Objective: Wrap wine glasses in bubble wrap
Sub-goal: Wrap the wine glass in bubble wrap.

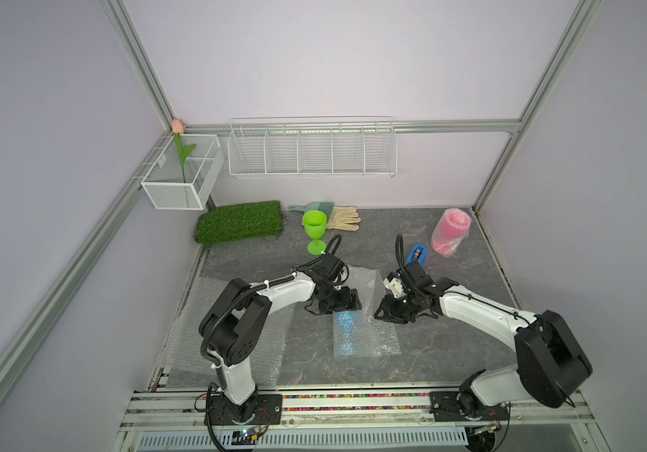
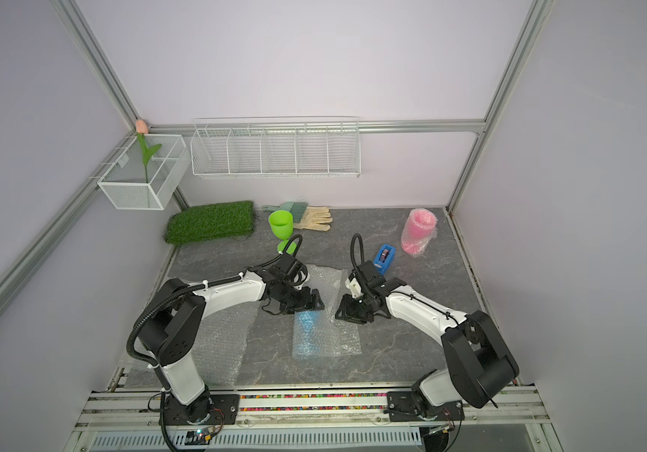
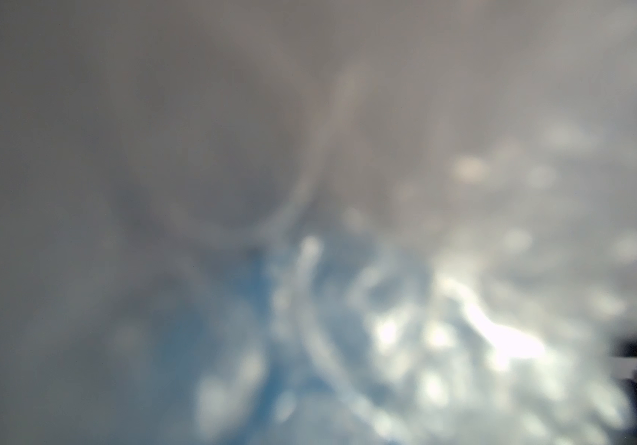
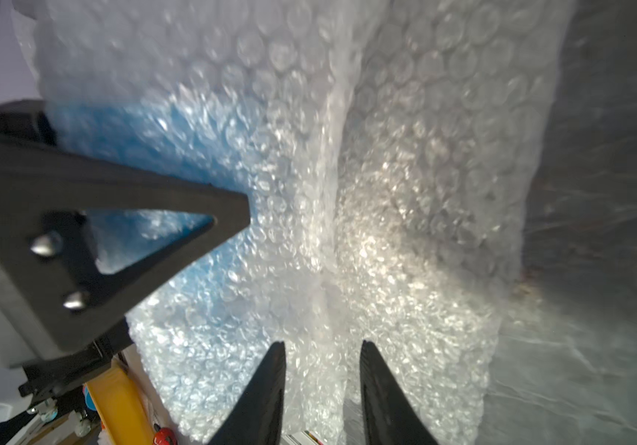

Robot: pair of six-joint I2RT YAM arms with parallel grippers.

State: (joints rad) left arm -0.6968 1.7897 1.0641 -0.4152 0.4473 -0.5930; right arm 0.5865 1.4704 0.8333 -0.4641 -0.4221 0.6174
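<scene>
A sky blue wine glass (image 1: 347,332) lies on its side under a folded sheet of bubble wrap (image 1: 376,336) in both top views. My left gripper (image 1: 347,308) is at its bowl end. In the right wrist view the left gripper stands in front of the covered blue bowl (image 4: 178,154). My right gripper (image 4: 322,346) is open, with a raised fold of the wrap between its jaws. The left wrist view is a blur of wrap (image 3: 463,308). A lime green glass (image 1: 315,231) stands bare at the back. A pink one (image 1: 451,233) stands wrapped at back right.
A blue tape dispenser (image 1: 417,254) sits just behind my right wrist. A second bubble wrap sheet (image 1: 192,336) lies under my left arm. A green turf mat (image 1: 239,221), a small brush and a glove (image 1: 343,218) lie along the back wall. White wire baskets (image 1: 312,150) hang above.
</scene>
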